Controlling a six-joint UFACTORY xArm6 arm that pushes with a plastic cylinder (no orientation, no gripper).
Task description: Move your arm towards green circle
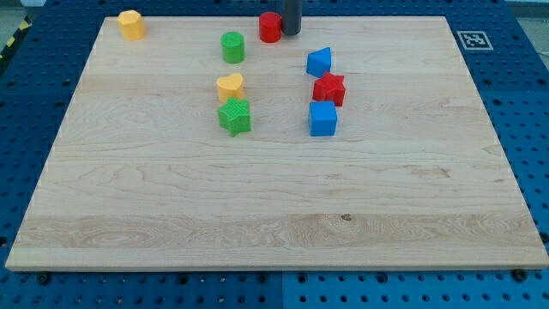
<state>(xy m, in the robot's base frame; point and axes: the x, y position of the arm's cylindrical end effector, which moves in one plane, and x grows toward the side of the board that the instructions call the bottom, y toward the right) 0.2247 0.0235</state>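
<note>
The green circle [232,47] is a short green cylinder near the view's top, left of centre, on the wooden board [274,215]. My tip [291,33] is the lower end of the dark rod at the view's top centre. It stands right beside the red cylinder [271,27], on that block's right, and to the right of the green circle and a little above it. The red cylinder lies between my tip and the green circle.
A yellow hexagon-like block [130,24] sits at the top left. A yellow heart [230,87] and a green star [234,117] lie below the green circle. A blue triangular block [319,62], a red star [328,89] and a blue cube [322,118] stand in a column at the right.
</note>
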